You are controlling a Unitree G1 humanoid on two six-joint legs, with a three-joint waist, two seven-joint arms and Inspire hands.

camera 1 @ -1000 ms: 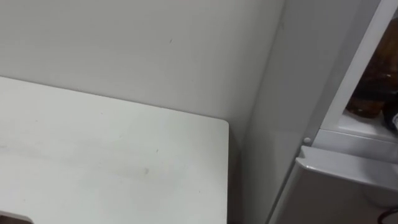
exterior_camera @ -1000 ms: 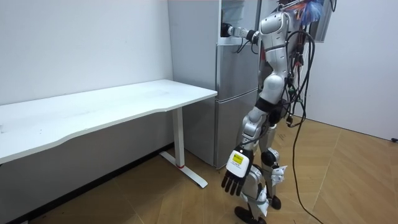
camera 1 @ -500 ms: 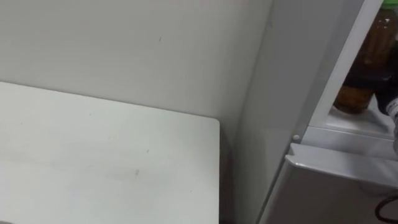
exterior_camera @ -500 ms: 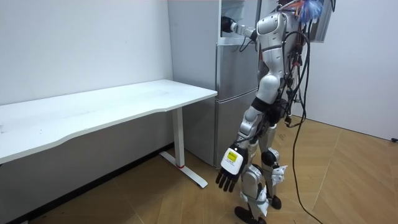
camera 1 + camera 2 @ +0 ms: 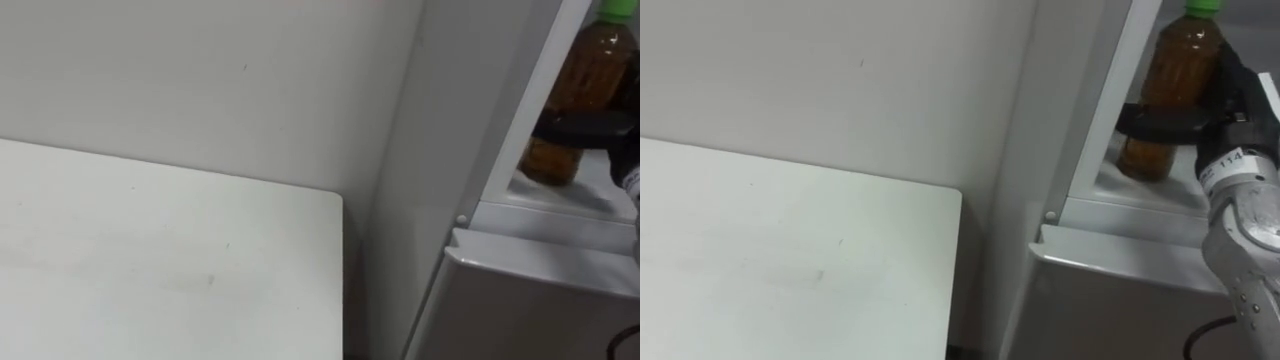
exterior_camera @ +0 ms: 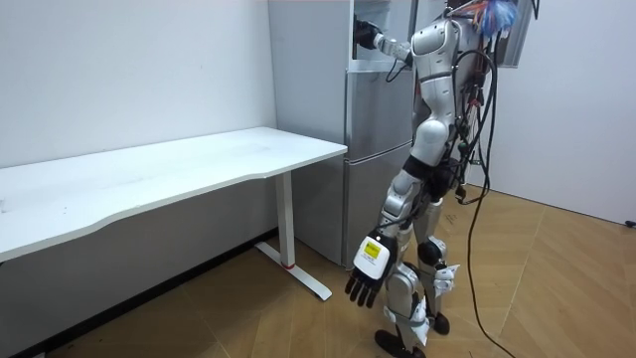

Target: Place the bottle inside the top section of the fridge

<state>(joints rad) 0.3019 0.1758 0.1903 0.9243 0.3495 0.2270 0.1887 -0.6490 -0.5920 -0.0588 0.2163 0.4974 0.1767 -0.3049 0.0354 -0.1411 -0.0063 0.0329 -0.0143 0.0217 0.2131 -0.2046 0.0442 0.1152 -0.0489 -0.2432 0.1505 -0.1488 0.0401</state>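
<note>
Tea bottle (image 5: 1178, 60), green cap: upright at 1 o'clock, base seemingly on upper fridge shelf (image 5: 1102, 187). Right hand (image 5: 1230, 105): fingers clasped round its middle. Left hand (image 6: 365, 284): relaxed, hanging low. Risk: withdrawal before release would likely topple it off the shelf edge.

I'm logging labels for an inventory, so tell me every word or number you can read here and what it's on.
Nothing can be quoted with confidence.
Bottle: no label text can be made out.
Tag at the right hand: dark print, too blurred to read.
Tag on the left hand: too small to read.
Fridge and table: no text.
</note>
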